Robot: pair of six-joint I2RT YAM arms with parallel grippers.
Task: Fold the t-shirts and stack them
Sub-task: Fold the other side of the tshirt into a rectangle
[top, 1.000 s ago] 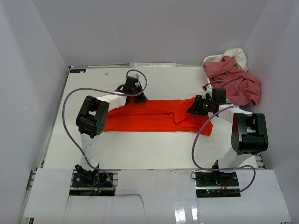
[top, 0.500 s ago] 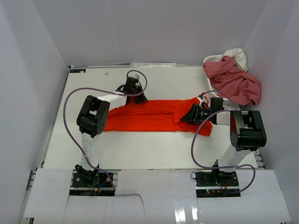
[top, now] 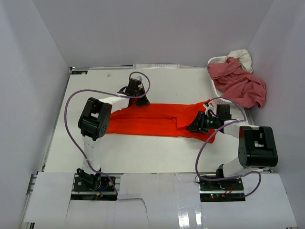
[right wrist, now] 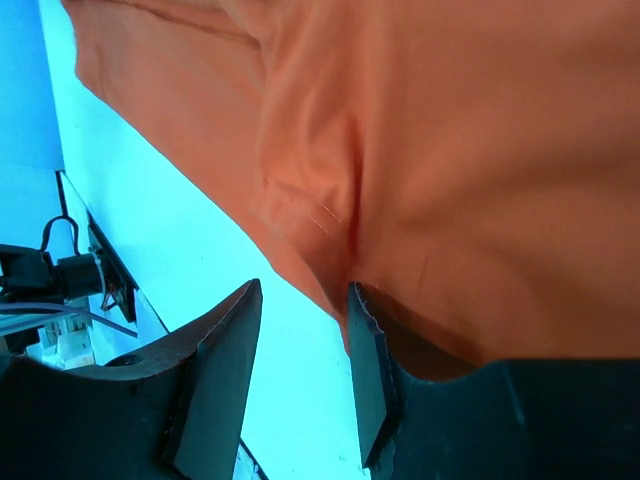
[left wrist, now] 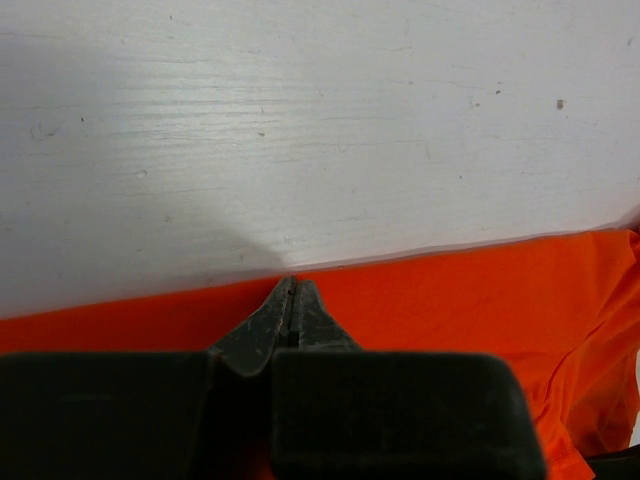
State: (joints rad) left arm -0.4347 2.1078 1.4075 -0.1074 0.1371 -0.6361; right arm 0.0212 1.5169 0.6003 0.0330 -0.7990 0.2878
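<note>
The orange-red t-shirt (top: 152, 119) lies as a long band across the middle of the table (top: 95, 86). My left gripper (top: 139, 101) sits at its far edge, left of centre. In the left wrist view its jaws are pressed together (left wrist: 292, 285) right on the hem of the orange cloth (left wrist: 450, 290), pinching it. My right gripper (top: 190, 128) is low at the shirt's bunched right end, by the near edge. Its fingers stand apart (right wrist: 300, 300) with bare table between them, and one finger touches the orange cloth's (right wrist: 450, 150) border. A rose-pink t-shirt (top: 238, 83) and a cream-white one (top: 242, 56) are heaped at the back right.
A white perforated basket (top: 215, 61) stands at the back right corner under the pink and cream shirts. White walls close in the table on three sides. Purple cables loop from both arms over the table.
My right arm has swung its gripper level towards the near edge of the shirt's right end. The left gripper has stayed where it was.
</note>
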